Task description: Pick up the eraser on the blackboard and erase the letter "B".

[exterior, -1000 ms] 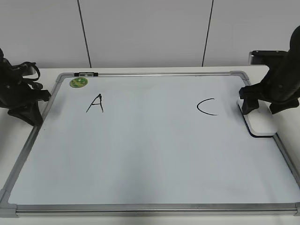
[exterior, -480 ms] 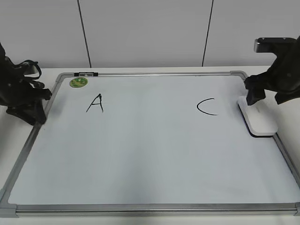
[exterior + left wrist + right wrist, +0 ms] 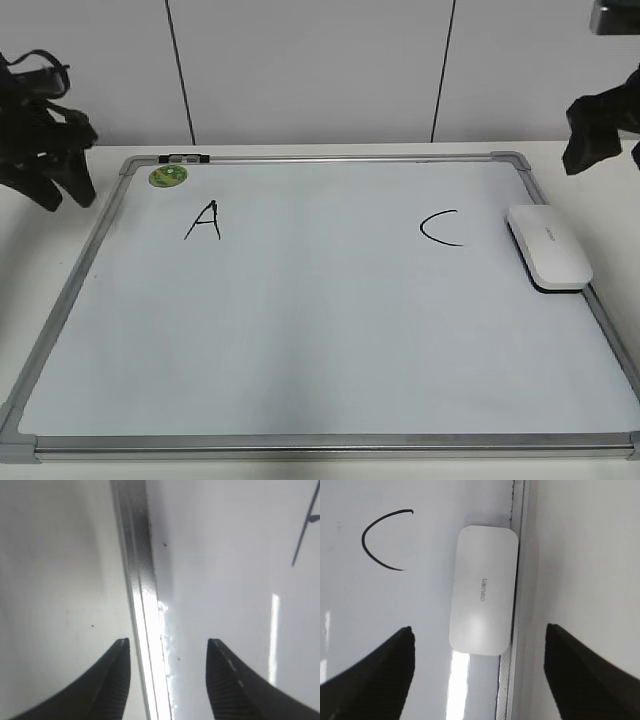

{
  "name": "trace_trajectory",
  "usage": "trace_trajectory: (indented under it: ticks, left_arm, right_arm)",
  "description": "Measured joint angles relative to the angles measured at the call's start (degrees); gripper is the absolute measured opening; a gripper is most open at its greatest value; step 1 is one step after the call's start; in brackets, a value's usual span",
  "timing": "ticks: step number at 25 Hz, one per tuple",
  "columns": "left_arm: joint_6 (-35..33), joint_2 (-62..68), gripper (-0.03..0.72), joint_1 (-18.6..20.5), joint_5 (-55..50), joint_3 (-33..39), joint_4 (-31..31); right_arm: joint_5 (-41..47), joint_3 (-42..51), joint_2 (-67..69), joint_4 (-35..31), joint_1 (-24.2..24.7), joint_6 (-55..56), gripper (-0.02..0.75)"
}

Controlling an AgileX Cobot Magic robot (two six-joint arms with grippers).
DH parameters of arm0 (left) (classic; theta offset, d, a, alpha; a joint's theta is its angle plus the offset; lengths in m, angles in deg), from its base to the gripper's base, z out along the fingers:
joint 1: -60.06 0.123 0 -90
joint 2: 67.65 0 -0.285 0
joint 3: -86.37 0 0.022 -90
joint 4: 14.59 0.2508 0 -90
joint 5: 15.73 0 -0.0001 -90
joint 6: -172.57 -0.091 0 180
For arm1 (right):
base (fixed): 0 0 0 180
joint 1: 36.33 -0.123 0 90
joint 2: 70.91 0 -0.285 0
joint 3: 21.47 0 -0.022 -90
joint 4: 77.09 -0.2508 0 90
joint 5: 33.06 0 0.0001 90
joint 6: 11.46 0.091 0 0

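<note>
**Eraser lies free at the board's right edge, both claws raised and empty**

The flat white plastic eraser (image 3: 548, 246) with small grey print on top lies on the large pale glossy blackboard (image 3: 300, 340) framed in silver-grey metal, pressed against the right frame rail, just right of the hand-drawn black "C" (image 3: 441, 228). A black "A" (image 3: 204, 221) sits toward the left, below a small round green magnet (image 3: 168, 176) in the top-left corner. No letter "B" shows between them; that stretch of board is bare. The board rests on a white counter (image 3: 45, 250).

The right claw (image 3: 480, 667) hangs above the eraser, its dark fingers spread wide to either side and touching nothing. The left claw (image 3: 167, 680) hovers over the board's left frame rail, fingers parted with the rail between them, holding nothing.
</note>
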Motion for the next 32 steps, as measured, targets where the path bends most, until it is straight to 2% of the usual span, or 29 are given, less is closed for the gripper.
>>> trace_trajectory:
  ticks: [7,10,18,32]
  left_arm:
    - [1.73,-9.33,0.374,0.00,-1.28,-0.62,1.26]
    - [2.12,-15.76,0.374,-0.11,-1.28,1.93,1.36]
    - [2.39,-36.85,0.374,-0.43,-2.41,16.98,1.36]
    - [2.43,-73.92,0.374,-0.43,-3.24,43.57,1.36]
  right_arm:
    - [7.85,0.00,-9.30,-0.59,0.00,-0.73,0.595]
    - [9.07,0.00,-12.77,-1.84,0.00,-1.20,0.595]
    - [13.22,2.03,-22.12,-3.99,0.00,-4.33,0.594]
    - [15.56,21.34,-49.82,-5.04,0.00,-4.92,0.594]
